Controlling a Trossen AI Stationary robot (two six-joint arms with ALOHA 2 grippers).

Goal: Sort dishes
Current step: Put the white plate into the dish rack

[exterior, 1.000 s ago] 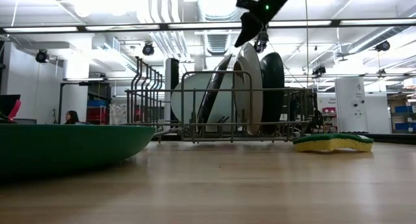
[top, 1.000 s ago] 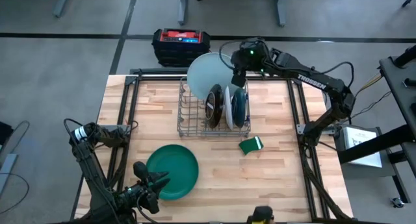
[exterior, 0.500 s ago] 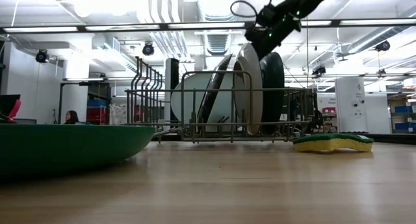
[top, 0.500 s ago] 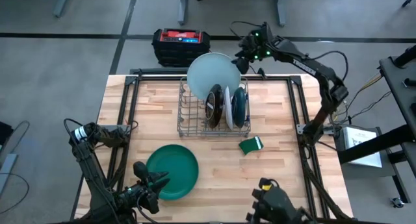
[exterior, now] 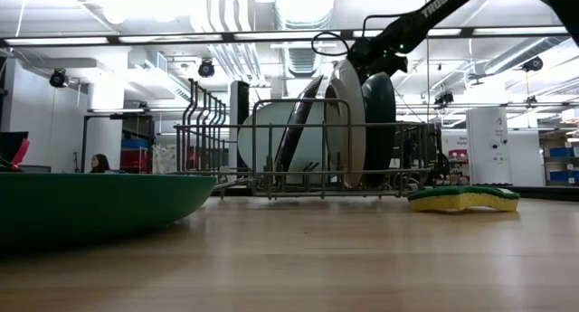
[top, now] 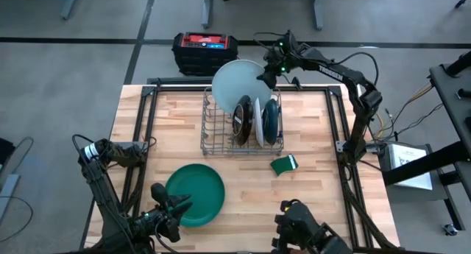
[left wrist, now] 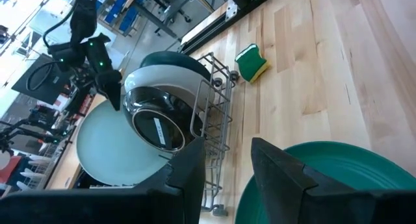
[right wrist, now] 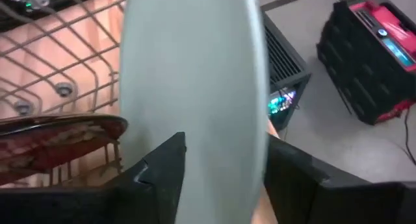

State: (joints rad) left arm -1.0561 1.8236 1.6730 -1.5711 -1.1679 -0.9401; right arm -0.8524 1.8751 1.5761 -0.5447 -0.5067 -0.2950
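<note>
The right gripper (top: 266,75), fingers spread, straddles the rim of the large pale plate (top: 237,79) standing at the back of the wire rack (top: 221,132), with the red-brown plate (top: 243,120), white plate (top: 258,121) and teal plate (top: 271,118) upright in front of it. The step in hand appears to be grasping this plate; next the fingers must close on the rim. The left gripper (top: 179,204), fingers apart, waits beside the green plate (top: 199,191) on the bench (top: 316,180).
</note>
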